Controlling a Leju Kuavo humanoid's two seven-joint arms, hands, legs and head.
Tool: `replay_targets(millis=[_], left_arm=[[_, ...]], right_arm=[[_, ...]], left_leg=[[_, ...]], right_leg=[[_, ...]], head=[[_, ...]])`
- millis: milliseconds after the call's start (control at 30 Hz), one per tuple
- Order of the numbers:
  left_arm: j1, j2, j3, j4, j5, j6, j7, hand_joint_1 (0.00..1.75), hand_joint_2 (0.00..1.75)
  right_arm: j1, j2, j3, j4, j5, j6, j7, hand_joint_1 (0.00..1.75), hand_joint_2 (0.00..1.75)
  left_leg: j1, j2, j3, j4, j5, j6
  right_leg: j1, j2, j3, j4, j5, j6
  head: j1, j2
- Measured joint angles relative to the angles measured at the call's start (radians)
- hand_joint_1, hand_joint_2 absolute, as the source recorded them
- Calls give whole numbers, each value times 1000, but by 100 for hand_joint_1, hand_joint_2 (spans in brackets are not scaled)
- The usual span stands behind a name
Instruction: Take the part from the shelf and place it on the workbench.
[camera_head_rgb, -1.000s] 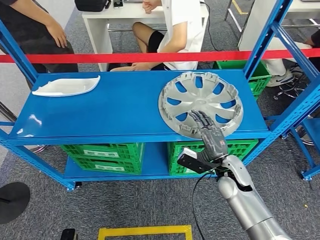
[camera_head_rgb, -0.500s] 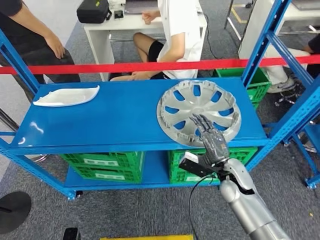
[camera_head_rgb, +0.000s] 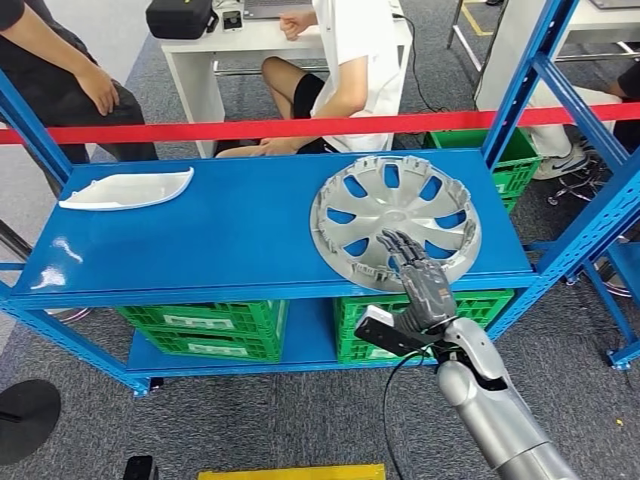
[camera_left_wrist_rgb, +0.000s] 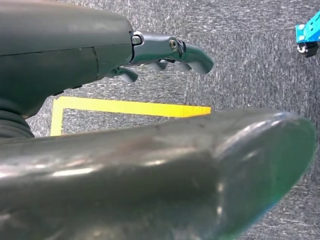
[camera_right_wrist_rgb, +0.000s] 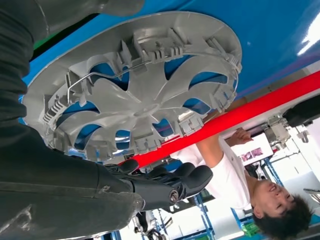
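From the head view we see our right hand (camera_head_rgb: 426, 288) stretched out flat, its fingers (camera_head_rgb: 400, 247) apart, lying over the near edge of the silver wheel cover (camera_head_rgb: 395, 217) on the blue shelf (camera_head_rgb: 226, 230). A white part (camera_head_rgb: 127, 188) lies far to the left of the fingers. In the left wrist view our left hand (camera_left_wrist_rgb: 158, 52) hangs over grey floor (camera_left_wrist_rgb: 245, 60), fingers loose and holding nothing. In the right wrist view the wheel cover sits just past our fingers (camera_right_wrist_rgb: 188, 180), with blue shelf behind it.

I can't read any text from here. The green crates (camera_head_rgb: 204, 322) under the blue shelf (camera_head_rgb: 226, 230) carry white label strips (at about 7 o'clock in my head view), but the print is too small.
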Motion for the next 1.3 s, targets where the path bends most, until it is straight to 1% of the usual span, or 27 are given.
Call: replay_targets(millis=[133, 233, 367, 500, 700, 900, 1033, 1133, 1300], left_arm=[[0, 0, 1, 0, -7, 0, 2, 0, 0], [-2, 0, 1, 0, -30, -6, 8, 0, 0], [-18, 0, -2, 0, -68, -17, 23, 0, 0], [-30, 0, -4, 0, -85, -23, 27, 0, 0], [-35, -4, -10, 0, -116, -39, 45, 0, 0], [-35, -7, -11, 0, -132, -44, 48, 0, 0], [-35, -9, -10, 0, -132, -53, 45, 0, 0], [-35, -10, -10, 0, -133, -57, 44, 0, 0], [-34, -12, -10, 0, -132, -57, 42, 0, 0]], right_arm=[[7, -7, 1, 3, 20, 22, 18, 0, 175], [-10, -20, 7, 35, 75, 66, 69, 0, 175], [-124, -32, 24, 206, 164, 58, 99, 0, 175], [-222, -33, 40, 355, 201, 48, 115, 0, 175], [-355, -37, 74, 580, 277, 114, 217, 0, 175], [-436, -54, 85, 735, 286, 125, 238, 0, 175], [-464, -59, 89, 788, 280, 187, 231, 175, 175], [-472, -66, 91, 808, 275, 230, 207, 175, 175], [-473, -71, 95, 814, 274, 232, 186, 175, 175]], left_leg=[[-2, 0, -1, 0, -2, 2], [-2, 0, -2, 0, -2, 3], [-4, 0, -4, 0, -2, 4], [-4, 0, -4, 0, -1, 4], [-4, 0, -4, 0, -1, 4], [-4, 0, -5, 1, -2, 5], [-4, -1, -4, 1, -2, 6], [-4, -1, 0, 1, -3, 8], [-5, -1, 6, 1, -5, 10]], right_leg=[[-2, 0, 0, -2, -1, 1], [-3, 0, 0, -2, -1, 3], [-4, 0, -2, -2, 0, 5], [-4, 0, -2, -2, 0, 6], [-5, -1, -3, -2, 0, 6], [-5, -1, -3, -4, 0, 7], [-5, -1, -1, -5, -1, 8], [-4, -1, 4, -7, -2, 9], [-4, -1, 11, -10, -1, 10]], head=[[0, 0], [0, 0], [0, 0], [0, 0], [0, 0], [0, 0], [0, 0], [0, 0], [0, 0]])
